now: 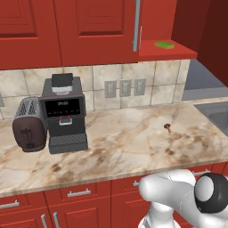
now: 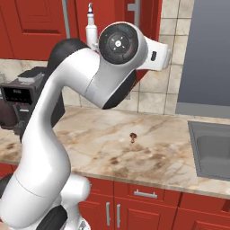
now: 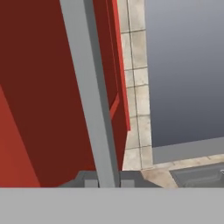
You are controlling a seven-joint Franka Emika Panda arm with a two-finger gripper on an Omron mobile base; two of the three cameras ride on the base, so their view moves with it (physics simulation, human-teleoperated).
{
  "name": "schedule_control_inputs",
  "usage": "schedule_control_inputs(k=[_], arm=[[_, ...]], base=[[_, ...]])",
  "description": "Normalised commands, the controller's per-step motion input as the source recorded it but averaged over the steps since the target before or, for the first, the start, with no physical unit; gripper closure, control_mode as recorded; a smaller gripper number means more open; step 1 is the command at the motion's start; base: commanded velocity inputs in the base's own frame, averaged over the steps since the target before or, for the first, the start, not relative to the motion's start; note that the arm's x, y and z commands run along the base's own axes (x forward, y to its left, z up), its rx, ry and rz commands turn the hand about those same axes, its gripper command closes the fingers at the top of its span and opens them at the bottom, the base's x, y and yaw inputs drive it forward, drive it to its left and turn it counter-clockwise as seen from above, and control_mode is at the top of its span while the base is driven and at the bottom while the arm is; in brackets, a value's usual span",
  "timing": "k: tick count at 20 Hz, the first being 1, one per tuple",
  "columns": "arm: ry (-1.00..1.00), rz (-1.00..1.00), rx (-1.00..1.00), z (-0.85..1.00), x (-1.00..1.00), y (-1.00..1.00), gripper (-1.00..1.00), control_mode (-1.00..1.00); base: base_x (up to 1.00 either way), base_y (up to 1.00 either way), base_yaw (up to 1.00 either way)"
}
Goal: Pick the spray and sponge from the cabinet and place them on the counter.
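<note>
The spray is being seen in the right base view as a slim white bottle standing upright in the cabinet, just behind the arm's upper joint. It is being judged light, rigid and smooth, so liable to slip; the straight body below the nozzle is being judged the best place for a hold. Its lower part is being hidden by the arm.

The sponge is being seen in the left base view lying flat on the red shelf, near its back, to the left of the open door. It is being judged soft and very light, best taken across its narrow sides from above. Its edges are too small to be made out.

The bench below is carrying a toaster and a coffee machine at the left.

In the hand view a door and its bar handle are being seen very close. The gripper's tips are being lost at the bottom edge; whether it is released or clenched cannot be told.
</note>
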Motion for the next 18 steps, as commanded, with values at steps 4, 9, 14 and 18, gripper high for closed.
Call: schedule_control_inputs(k=[4,9,14,18], arm=[[0.00,0.04,0.00,-0.30,0.16,-0.28,1.00,-1.00],[-0.02,0.08,0.02,-0.34,0.38,-0.19,1.00,-1.00],[-0.02,0.09,0.00,-0.42,0.46,-0.05,1.00,-1.00],[-0.03,0.10,0.00,-0.29,0.31,0.00,1.00,-1.00]], base=[[0.00,0.00,0.00],[0.00,0.00,0.00],[0.00,0.00,0.00],[0.00,0.00,0.00]])
